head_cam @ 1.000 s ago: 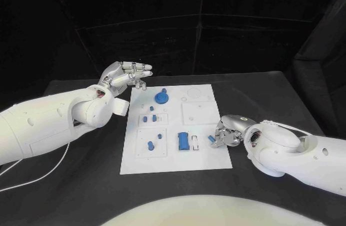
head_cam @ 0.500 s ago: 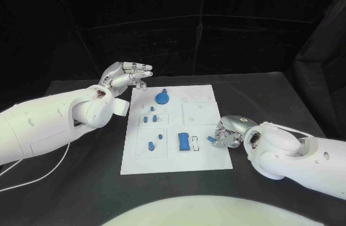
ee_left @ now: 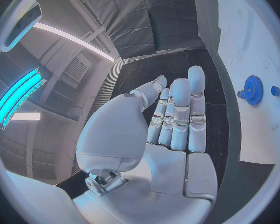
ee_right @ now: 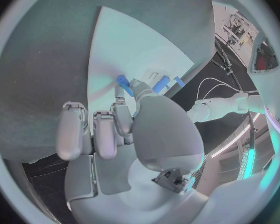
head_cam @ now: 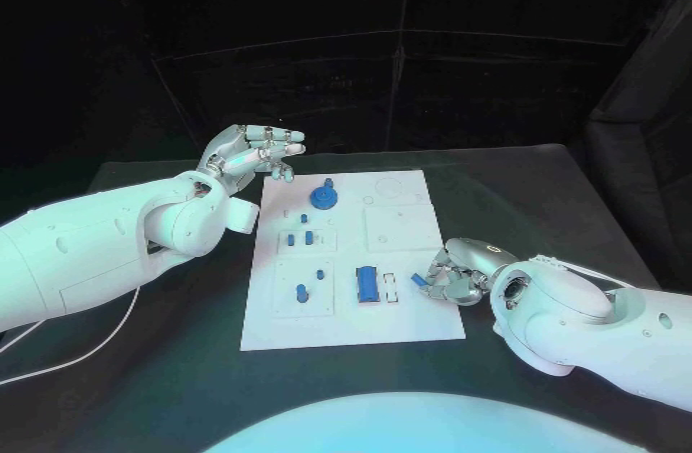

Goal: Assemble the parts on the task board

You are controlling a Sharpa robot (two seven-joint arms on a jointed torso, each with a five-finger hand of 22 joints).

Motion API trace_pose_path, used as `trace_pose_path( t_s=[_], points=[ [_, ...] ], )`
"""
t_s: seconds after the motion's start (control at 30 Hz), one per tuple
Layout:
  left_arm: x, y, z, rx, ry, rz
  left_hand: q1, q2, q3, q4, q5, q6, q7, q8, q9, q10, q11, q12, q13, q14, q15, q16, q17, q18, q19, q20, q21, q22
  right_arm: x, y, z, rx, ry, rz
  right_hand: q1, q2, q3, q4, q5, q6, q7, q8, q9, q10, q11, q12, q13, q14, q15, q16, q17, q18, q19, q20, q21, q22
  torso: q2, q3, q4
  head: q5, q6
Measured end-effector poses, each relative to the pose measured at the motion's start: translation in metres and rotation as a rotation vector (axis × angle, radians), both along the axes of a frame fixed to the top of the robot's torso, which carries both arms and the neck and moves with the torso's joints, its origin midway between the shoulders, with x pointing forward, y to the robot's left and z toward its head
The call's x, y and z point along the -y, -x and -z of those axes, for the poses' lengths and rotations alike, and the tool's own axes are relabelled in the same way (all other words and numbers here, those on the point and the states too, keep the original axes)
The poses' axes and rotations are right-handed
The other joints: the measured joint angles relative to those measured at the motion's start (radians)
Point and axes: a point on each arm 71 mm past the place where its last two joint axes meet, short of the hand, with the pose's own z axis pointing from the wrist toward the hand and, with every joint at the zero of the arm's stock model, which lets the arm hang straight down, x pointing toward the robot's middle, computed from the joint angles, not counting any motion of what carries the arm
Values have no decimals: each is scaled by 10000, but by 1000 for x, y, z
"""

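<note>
Right hand (head_cam: 459, 276) at the board's (head_cam: 418, 323) near right edge, fingertips pinching a small blue part (head_cam: 421, 280). Judged step: carrying it to a seat. Next: align over its recess, likely beside the block (head_cam: 369, 284). Gear (head_cam: 325, 194) seated far side. Left hand (head_cam: 257, 151) hovers beyond, fingers apart, empty.

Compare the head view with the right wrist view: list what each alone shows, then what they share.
Head view alone: the left hand raised open beyond the board's far left corner, the blue gear and the blue block. Right wrist view alone: the right hand's palm side, fingers curled. Shared: the right hand pinching a small blue part over the task board.
</note>
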Motion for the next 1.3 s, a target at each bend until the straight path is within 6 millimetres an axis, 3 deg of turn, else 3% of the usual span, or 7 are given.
trace_pose_path(
  t_s=[0.23, 0.33, 0.5, 0.67, 0.77, 1.3],
  points=[
    [0, 0, 0, -7, -1, 4, 0, 0, 0, 0, 0, 0, 0, 0, 0, 0, 0, 0, 0, 0, 0, 0, 0, 0, 0, 0, 0, 1, -7, 1, -1, -187, -603, 194, -197, -196, 202, 131, 7, 65, 3, 2, 1, 35, -35, 5, 65, -15, -15, 0, -1, 1, 0, 0, 0, 14, 6, -1, 0, 13, -14],
    [0, 0, 0, -10, -1, 7, 0, 0, 0, 0, 0, 0, 0, 0, 0, 0, 0, 0, 0, 0, 0, 0, 1, 0, 0, 0, 0, 1, -12, 1, 0, -364, -875, 249, -353, -352, 282, 210, 429, 66, 2, -30, 28, 38, -34, 5, 64, -16, -16, 0, -1, 1, 0, 0, 0, 14, 6, -1, 0, 23, -22],
    [0, 0, 0, -17, -2, 12, 0, 0, 0, 1, 0, 0, 0, 0, 0, 0, 0, 0, 0, 0, 0, 0, 1, -1, 0, 0, 0, 1, -18, 1, 2, -647, -1234, 337, -546, -540, 249, 303, 692, 103, 28, -31, 56, 74, 3, 43, 64, -17, -15, 0, -1, 1, -1, 0, 0, 13, 10, 0, 0, 40, -22],
    [0, 0, 0, -27, -4, 18, 0, 0, 1, 1, 0, 0, 0, 0, 0, 0, 0, 0, 0, 0, 0, 0, -10, 0, 0, 0, 0, 2, -23, -1, 5, -909, -1415, 401, -1065, -548, -33, 635, 1480, 115, 18, -30, 106, 74, 3, 43, 64, -17, -14, 0, -1, 1, -1, 0, 0, 12, 10, 3, 0, 59, -22],
    [1, 0, 0, -36, -3, 30, 0, 0, 0, 1, 0, 0, 0, 0, 0, 0, 0, 0, 0, 0, 0, 0, -10, 0, 0, 0, 0, 2, -28, -3, 8, -1068, -1487, 392, -1196, -479, -184, 786, 1722, 115, 17, -30, 133, 74, 3, 43, 63, -17, -14, 0, -1, 1, -1, 1, 0, 12, 12, 2, 0, 61, -22],
    [2, 0, 1, -87, -1, 88, 0, 0, 1, 1, 0, 0, 0, 0, 0, 0, 0, 0, 0, 0, 0, 0, -9, -1, 0, 0, 0, 3, -42, -7, 13, -1422, -1597, 384, -1331, -425, -351, 890, 1723, 185, 13, -27, 206, 72, 4, 82, 62, -17, -11, 0, 5, 2, -1, 1, 0, 37, 12, 9, -4, 107, -36]
  ],
)
